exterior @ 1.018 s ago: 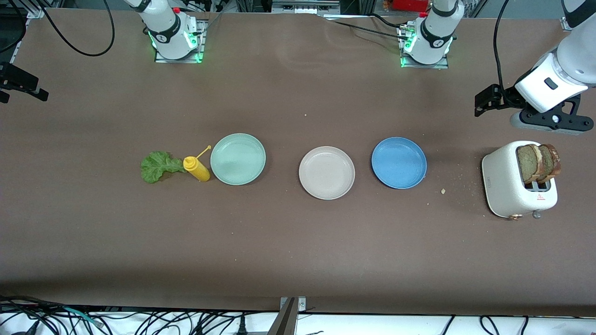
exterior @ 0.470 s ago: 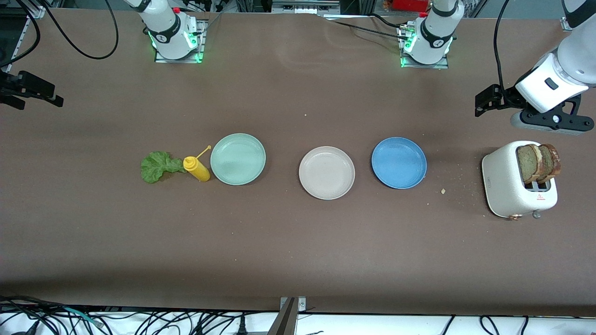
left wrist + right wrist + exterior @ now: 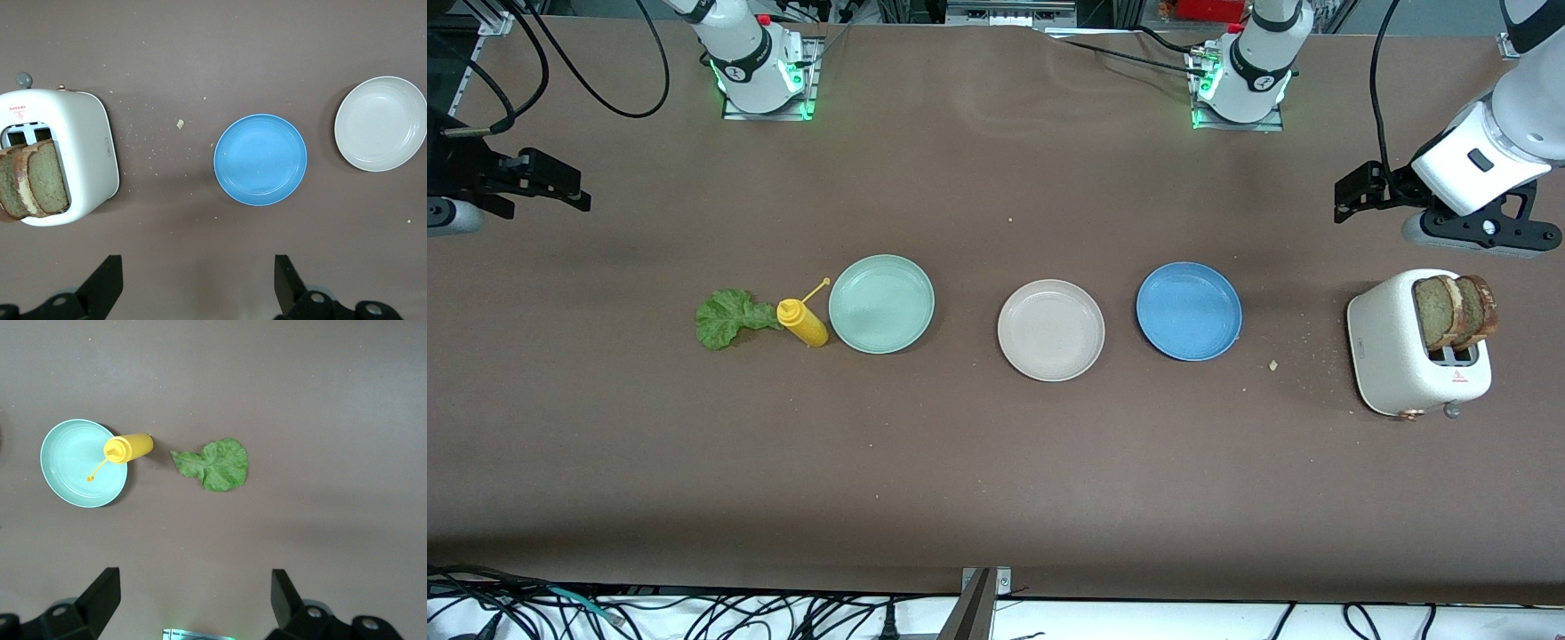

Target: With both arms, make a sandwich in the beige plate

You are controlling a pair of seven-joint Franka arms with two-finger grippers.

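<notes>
Jaws are standing wide and empty on both arms. The left gripper (image 3: 1352,191) is hanging over the bench by its left-arm end, above bare surface beside the toaster (image 3: 1392,356). The right gripper (image 3: 560,182) is hovering at the right-arm edge. The beige plate (image 3: 1050,330) is sitting mid-bench, empty. The bread slices (image 3: 33,187) are standing in the toaster; the right wrist view is showing the lettuce leaf (image 3: 217,465) beside the yellow bottle (image 3: 130,447).
</notes>
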